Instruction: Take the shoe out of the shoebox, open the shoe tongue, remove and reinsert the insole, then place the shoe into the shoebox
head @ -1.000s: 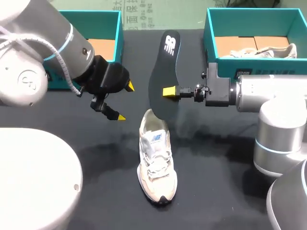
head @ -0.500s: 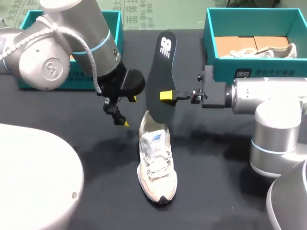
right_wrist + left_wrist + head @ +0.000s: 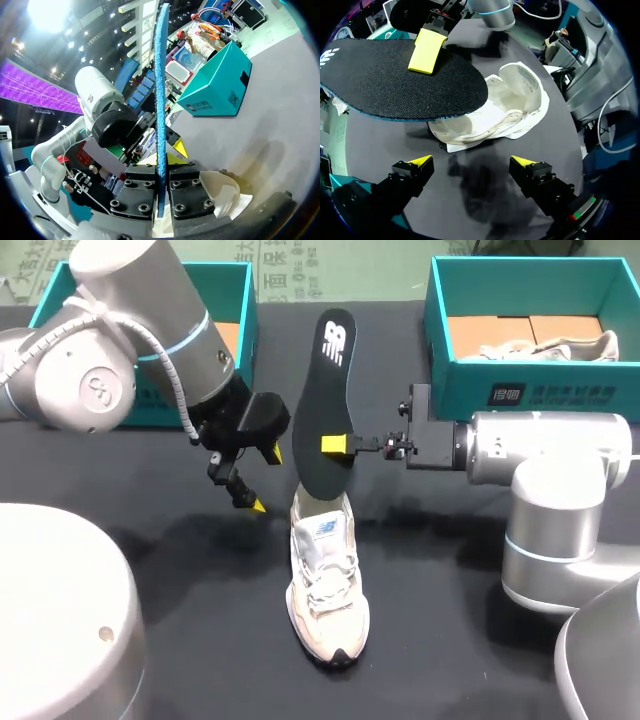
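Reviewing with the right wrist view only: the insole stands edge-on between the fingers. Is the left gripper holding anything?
Observer: No. The left wrist view shows the left gripper open, fingers empty above the table.
Operator: Where is the shoe?
Observer: In the head view the shoe lies on the table, toe toward the robot, heel beneath the insole.
Operator: Is the insole back inside?
Observer: No; the head view shows most of it standing above the heel opening.
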Tool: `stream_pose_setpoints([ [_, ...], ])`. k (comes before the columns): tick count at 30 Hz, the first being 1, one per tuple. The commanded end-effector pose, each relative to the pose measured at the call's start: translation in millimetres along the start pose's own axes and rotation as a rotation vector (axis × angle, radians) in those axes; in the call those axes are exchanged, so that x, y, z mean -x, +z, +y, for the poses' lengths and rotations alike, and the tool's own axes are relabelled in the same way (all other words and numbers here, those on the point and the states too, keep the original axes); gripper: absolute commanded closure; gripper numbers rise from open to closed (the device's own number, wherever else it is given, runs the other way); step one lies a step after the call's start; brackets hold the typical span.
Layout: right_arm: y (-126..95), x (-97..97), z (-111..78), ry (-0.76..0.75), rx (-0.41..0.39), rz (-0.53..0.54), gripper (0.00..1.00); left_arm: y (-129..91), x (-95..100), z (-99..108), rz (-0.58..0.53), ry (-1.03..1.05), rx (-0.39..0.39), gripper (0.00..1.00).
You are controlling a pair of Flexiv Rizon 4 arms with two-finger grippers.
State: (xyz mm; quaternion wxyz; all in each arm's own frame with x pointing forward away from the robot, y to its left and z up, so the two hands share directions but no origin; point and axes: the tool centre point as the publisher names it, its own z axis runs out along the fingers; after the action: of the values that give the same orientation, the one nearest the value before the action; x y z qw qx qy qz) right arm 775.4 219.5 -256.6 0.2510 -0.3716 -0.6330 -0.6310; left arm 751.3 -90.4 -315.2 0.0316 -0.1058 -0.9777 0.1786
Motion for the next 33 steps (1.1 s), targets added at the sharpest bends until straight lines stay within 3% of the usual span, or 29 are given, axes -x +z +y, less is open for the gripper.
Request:
stream_pose_setpoints([
  [1, 2.4, -0.9, -0.1, 0.001, -0.002, -0.005, 1.00, -2.1, -3.5, 1.6, -0.006, 0.001, -0.001, 0.00],
  [4, 2.4, -0.9, -0.1, 0.001, -0.002, -0.005, 1.00, 7.4, -3.5, 2.3, -0.012, 0.006, -0.024, 0.00],
  [10, 9.5, 16.9, -12.1, -0.053, 0.023, 0.040, 1.00, 29.3, -7.2, 5.9, 0.002, 0.007, -0.070, 0.00],
  [29, 15.0, 19.3, -17.0, -0.131, 0.037, 0.087, 1.00, 37.1, -8.1, 8.5, 0.053, 0.027, -0.078, 0.00],
  [33, 14.7, 24.0, -18.0, -0.142, 0.040, 0.110, 1.00, 47.2, -8.0, 10.3, 0.040, 0.027, -0.118, 0.00],
])
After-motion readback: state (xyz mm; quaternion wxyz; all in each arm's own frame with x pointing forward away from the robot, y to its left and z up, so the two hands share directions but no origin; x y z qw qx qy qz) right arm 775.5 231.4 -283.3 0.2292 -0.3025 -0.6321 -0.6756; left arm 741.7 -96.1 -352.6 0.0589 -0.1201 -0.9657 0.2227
